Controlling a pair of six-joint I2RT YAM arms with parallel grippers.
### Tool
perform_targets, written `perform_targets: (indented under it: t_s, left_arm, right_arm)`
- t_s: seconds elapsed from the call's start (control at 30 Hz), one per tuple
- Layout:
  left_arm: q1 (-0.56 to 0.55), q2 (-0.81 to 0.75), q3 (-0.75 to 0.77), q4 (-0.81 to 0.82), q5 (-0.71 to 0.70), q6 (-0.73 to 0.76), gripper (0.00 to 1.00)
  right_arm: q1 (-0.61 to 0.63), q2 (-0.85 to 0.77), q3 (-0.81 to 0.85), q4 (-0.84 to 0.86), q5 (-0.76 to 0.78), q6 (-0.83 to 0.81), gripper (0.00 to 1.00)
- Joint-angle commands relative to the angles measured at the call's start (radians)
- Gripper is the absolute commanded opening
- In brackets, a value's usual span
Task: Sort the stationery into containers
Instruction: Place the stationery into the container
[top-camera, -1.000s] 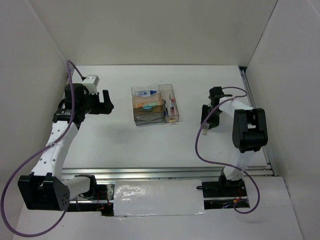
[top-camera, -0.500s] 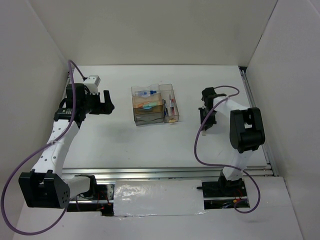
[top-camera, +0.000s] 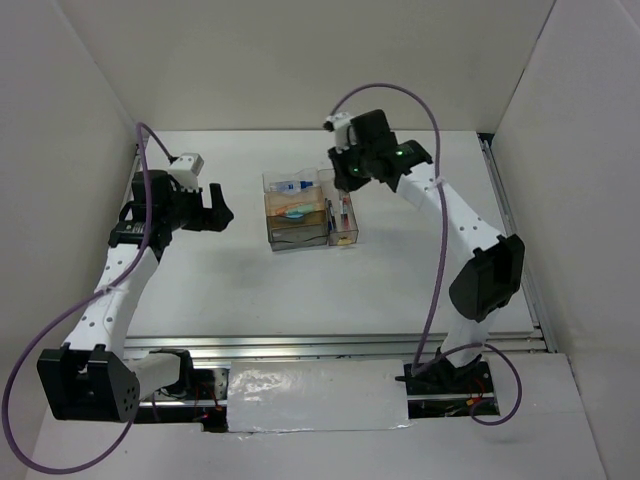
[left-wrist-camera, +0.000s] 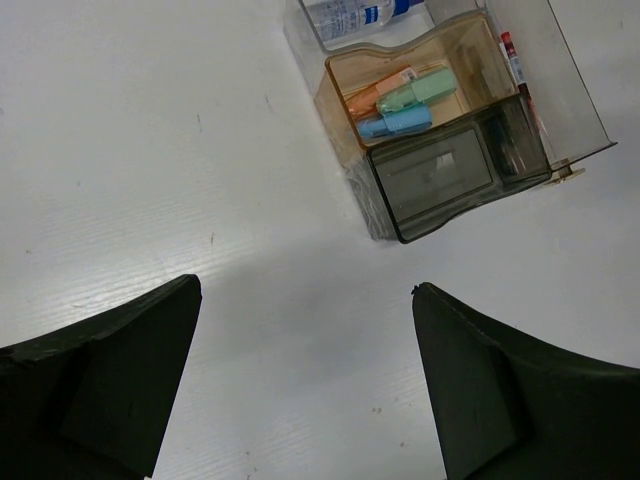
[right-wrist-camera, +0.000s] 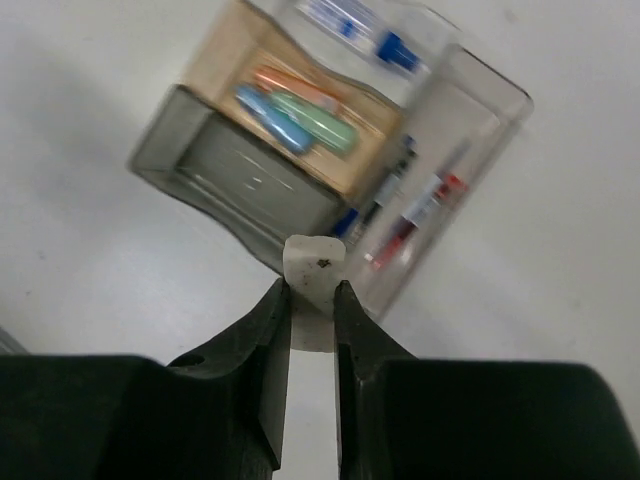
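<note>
right gripper (right-wrist-camera: 313, 292) pinched on white piece (right-wrist-camera: 314, 262), upper centre of top view, above organizer (top-camera: 300, 240), left gripper (left-wrist-camera: 305, 290) fingers spread wide, left of frame, coloured pieces (left-wrist-camera: 420, 92) in brown tier, pens (right-wrist-camera: 420, 205) in narrow clear bin, bottle (left-wrist-camera: 350, 15) in topmost compartment

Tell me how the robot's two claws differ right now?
The left gripper is wide open and empty; the right gripper is shut on a small white piece. The left gripper hangs over bare table, away from the organizer; the right one is close above it. Both have black fingers.
</note>
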Motion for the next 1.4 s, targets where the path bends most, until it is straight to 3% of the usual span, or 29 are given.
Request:
perform_targets:
  t_s: [0.0,0.17,0.3,0.67,1.03,1.13,1.27,1.37]
  left_arm:
    - [0.005,-0.028,-0.001,0.070,0.026,0.009,0.99]
    - [0.005,0.009,0.037,0.050,0.005,0.021,0.99]
    - [0.003,0.021,0.043,0.053,-0.015,0.024,0.99]
    - [0.003,0.037,0.029,0.064,-0.024,0.017,0.99]
    - [0.003,0.064,0.085,0.016,-0.060,0.044,0.99]
    - [0.005,0.073,0.104,0.013,-0.058,0.046,0.99]
    - [0.003,0.092,0.141,-0.016,-0.073,0.040,0.99]
    - [0.003,0.116,0.172,-0.059,-0.076,0.043,0.99]
  right_arm:
    - [0.127,0.035,0.049,0.016,0.034,-0.121,0.00]
    - [0.286,0.134,0.125,0.092,0.205,-0.185,0.00]
    - [0.325,0.181,0.083,0.193,0.263,-0.225,0.00]
    - [0.351,0.260,-0.047,0.341,0.348,-0.310,0.05]
    - [0.342,0.316,-0.069,0.329,0.360,-0.302,0.19]
    - [0.336,0.325,-0.052,0.306,0.358,-0.284,0.29]
    - [0.342,0.256,-0.012,0.238,0.384,-0.221,0.58]
    - [0.319,0.123,-0.009,0.224,0.383,-0.155,0.63]
